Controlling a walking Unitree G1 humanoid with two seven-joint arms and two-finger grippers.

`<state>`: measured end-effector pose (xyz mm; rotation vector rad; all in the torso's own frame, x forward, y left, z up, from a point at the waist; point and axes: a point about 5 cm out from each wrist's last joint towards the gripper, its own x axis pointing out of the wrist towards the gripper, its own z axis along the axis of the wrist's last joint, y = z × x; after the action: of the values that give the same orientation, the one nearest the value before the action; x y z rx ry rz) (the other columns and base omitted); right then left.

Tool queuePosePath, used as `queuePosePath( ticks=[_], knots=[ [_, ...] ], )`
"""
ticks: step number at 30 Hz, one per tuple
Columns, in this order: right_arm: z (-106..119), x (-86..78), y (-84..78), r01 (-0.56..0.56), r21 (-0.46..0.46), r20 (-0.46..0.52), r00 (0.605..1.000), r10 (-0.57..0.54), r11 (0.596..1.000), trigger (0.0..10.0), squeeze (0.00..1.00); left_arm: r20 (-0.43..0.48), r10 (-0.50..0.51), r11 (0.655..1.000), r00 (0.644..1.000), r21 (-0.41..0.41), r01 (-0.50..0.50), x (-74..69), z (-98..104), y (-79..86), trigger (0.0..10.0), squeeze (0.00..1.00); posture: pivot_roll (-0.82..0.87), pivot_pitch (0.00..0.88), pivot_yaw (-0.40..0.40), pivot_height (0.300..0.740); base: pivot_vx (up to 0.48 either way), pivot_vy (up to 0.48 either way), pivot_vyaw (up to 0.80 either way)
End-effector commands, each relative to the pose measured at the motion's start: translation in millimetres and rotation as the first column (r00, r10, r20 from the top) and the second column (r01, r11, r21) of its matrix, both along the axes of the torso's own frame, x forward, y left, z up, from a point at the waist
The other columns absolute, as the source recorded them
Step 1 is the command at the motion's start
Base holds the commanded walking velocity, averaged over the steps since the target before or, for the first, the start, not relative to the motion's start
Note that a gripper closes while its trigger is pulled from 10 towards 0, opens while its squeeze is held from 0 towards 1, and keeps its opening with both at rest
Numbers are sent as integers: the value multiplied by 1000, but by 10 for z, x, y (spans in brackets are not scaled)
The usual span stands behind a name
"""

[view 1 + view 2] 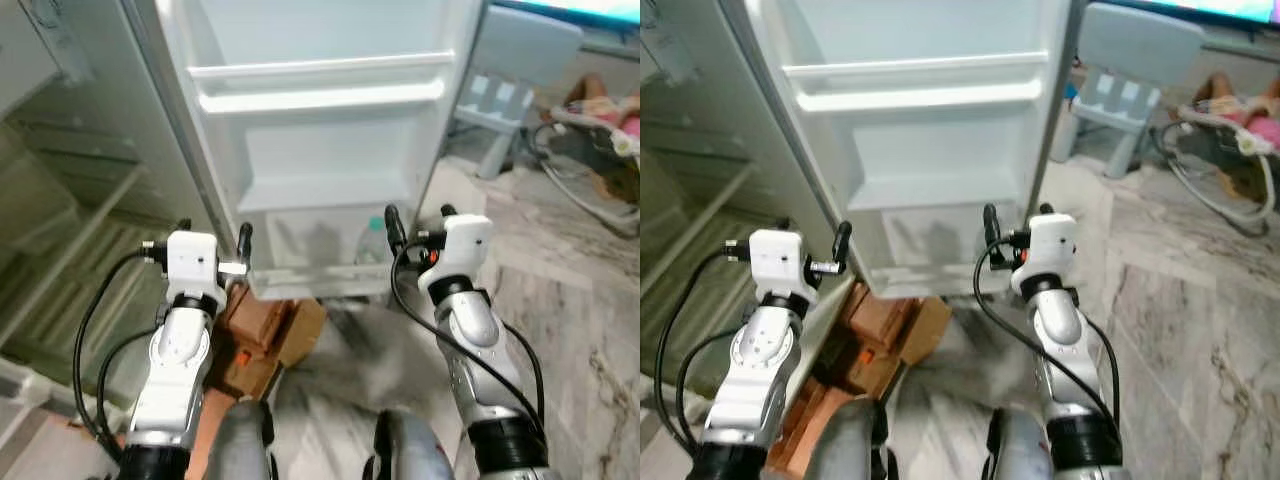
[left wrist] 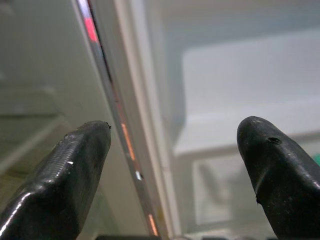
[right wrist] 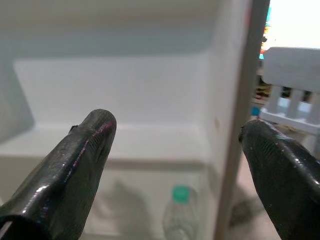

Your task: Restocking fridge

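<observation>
Fridge door (image 1: 320, 150) hangs open right before us, racks bare but for one green-capped bottle (image 1: 371, 243) in the lowest bin. Left gripper (image 1: 214, 240) and right gripper (image 1: 418, 225) hover near that bin, both w/ fingers spread apart & holding nothing. Stock appears to be the cardboard boxes (image 1: 262, 335) on the floor below the door. Our judgement: bend low, take one box squarely, lift clear of the door's bottom edge.

Both arms fwd; left claw (image 2: 170, 165), right claw (image 3: 175, 160) agape.
</observation>
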<state>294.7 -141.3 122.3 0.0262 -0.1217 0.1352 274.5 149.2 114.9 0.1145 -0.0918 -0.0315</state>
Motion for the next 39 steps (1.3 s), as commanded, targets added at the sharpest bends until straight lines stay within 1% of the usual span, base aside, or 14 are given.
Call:
queuePosePath(
  ticks=[1, 6, 14, 19, 23, 27, 36, 39],
  knots=[
    [-54, -12, -47, 3, -6, -23, 1000, -3, 1000, 10000, 0, -12, 18, 1000, 1000, 2, -18, -9, -47, 33, 10000, 0, 85, 0, 5, 740, 0, 0, 0],
    [-78, -9, -62, 12, 2, -36, 999, -12, 1000, 10000, 0, -14, 26, 1000, 1000, 13, -25, 5, -43, 29, 10000, 0, 78, 0, 13, 740, 0, 0, 0],
    [-111, -33, 4, 0, -3, -39, 999, 0, 1000, 10000, 0, -8, 35, 999, 999, 23, -35, 11, -26, 62, 10000, 0, 74, 0, 19, 740, 0, 0, 0],
    [-167, -52, 35, -32, -11, -76, 997, 31, 999, 10000, 0, -25, 31, 999, 999, 28, -30, -9, -72, 46, 10000, 0, 73, 0, 14, 740, 0, -151, 0],
    [-261, -79, 49, -43, 4, -136, 990, 43, 999, 10000, 0, -34, 22, 1000, 999, 18, -22, -24, -92, -7, 10000, 0, 70, 0, 10, 740, 0, -457, 0],
    [-289, -95, 53, -46, 11, -150, 988, 47, 999, 10000, 0, -35, 16, 1000, 999, 17, -15, -30, -94, -25, 10000, 0, 71, 0, 5, 740, 0, -480, 0],
    [-247, -86, 109, -84, 20, -137, 987, 86, 996, 10000, 0, -32, 9, 1000, 999, 21, -9, -20, -90, -44, 10000, 0, 70, 0, 7, 740, 0, -480, 0],
    [-204, -87, 129, -109, 8, -111, 988, 109, 994, 10000, 0, -30, 3, 1000, 1000, 28, -2, -17, -92, -53, 10000, 0, 67, 0, 9, 740, 0, -480, 729]
  ],
)
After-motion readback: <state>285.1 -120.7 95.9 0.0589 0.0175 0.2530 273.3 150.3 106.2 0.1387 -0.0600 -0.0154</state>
